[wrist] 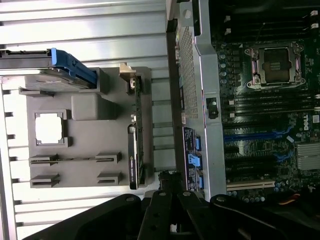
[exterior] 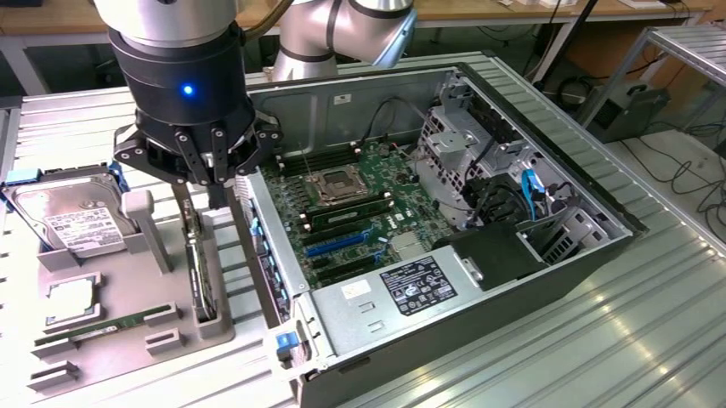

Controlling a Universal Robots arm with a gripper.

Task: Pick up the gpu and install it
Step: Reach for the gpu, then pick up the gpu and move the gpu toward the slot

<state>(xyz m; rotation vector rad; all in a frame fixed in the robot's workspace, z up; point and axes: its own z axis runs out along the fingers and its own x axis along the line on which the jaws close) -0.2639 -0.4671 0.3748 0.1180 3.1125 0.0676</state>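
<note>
Metal table (exterior: 635, 340): gpu (exterior: 202, 280) edge-up in holder (exterior: 114, 340) nr case wall (exterior: 267, 263), gripper (exterior: 216, 194) closed.

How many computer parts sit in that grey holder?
4: hard drive at the far end, processor beside it, memory stick at the near end, gpu on edge nearest the case.

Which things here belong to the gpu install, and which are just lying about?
For the job:
- gpu, on edge in the grey holder
- gripper, shut, near the gpu
- open computer case with its motherboard

Lying about, in the same holder:
- hard drive
- CPU
- RAM stick
</note>
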